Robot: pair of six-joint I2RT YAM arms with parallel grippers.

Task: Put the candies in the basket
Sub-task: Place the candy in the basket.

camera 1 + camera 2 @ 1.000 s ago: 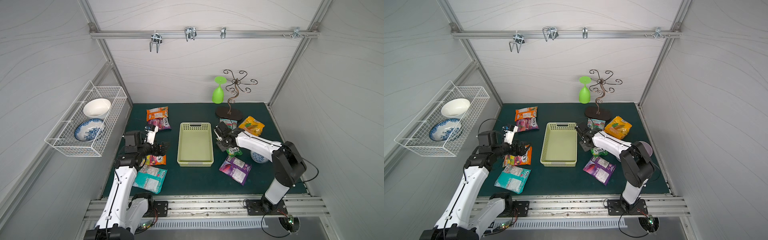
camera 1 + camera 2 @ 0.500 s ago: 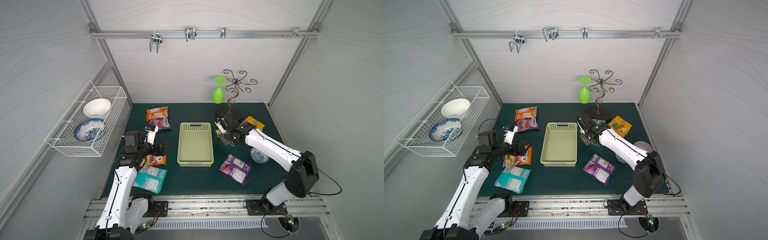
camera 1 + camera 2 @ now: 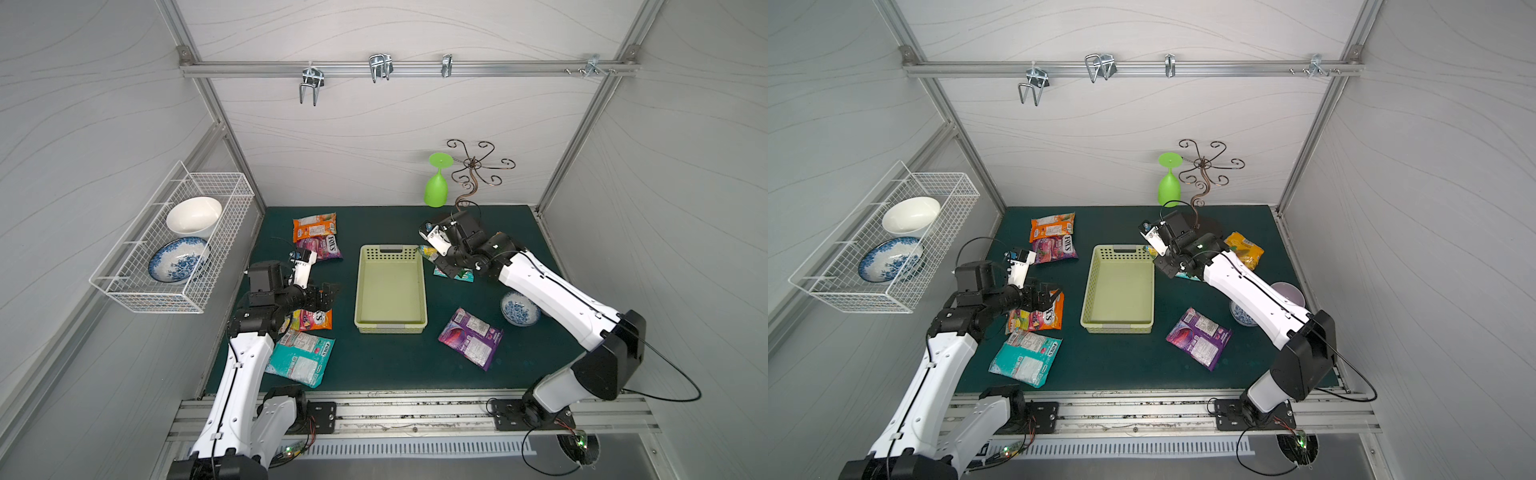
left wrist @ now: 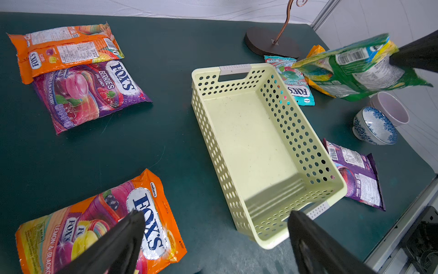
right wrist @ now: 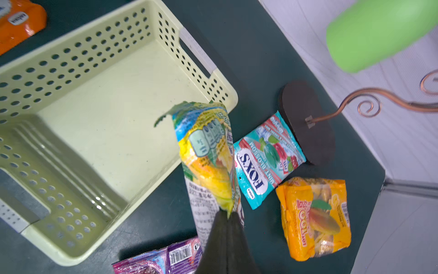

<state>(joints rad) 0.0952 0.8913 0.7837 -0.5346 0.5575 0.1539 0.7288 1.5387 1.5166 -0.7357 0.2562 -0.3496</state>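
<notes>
Now pinching the green-yellow packet (image 5: 208,161) in the right gripper (image 5: 227,214) — likely needing centring over the basket (image 5: 71,64) before releasing; holding the left gripper (image 4: 215,214) wide, empty.

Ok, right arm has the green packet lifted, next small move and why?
Probably carry the right gripper sideways over the basket floor before releasing. It is shut on the green-yellow packet, which hangs at the basket's far corner, partly outside the rim; dropped here it might land on the table.
</notes>
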